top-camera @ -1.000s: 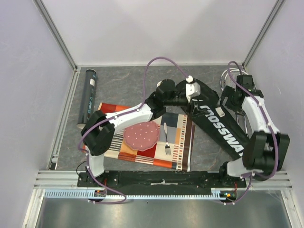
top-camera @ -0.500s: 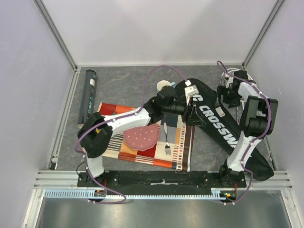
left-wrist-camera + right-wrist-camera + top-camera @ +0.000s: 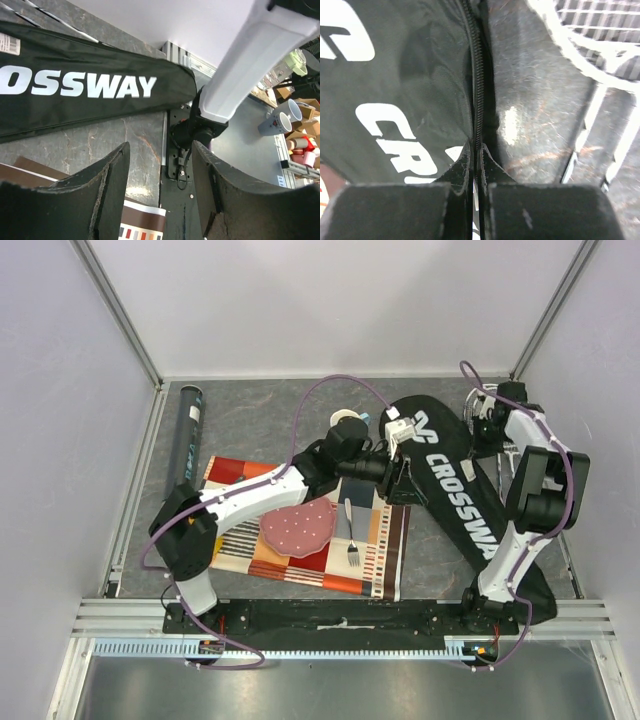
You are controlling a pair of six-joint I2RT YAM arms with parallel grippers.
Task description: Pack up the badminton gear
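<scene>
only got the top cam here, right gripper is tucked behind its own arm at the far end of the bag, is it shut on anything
observer: yes. In the right wrist view the right gripper is shut, jaws pinching the zipper seam of the racket bag.
operator: ok and the left one, holding anything
observer: no. The left wrist view shows the left gripper open with nothing between its jaws. The bag lies beyond it, untouched.
operator: any racket near that zipper
observer: yes. The right wrist view shows a racket with its strung head lying just beside the bag's zipper edge, outside the bag.
</scene>
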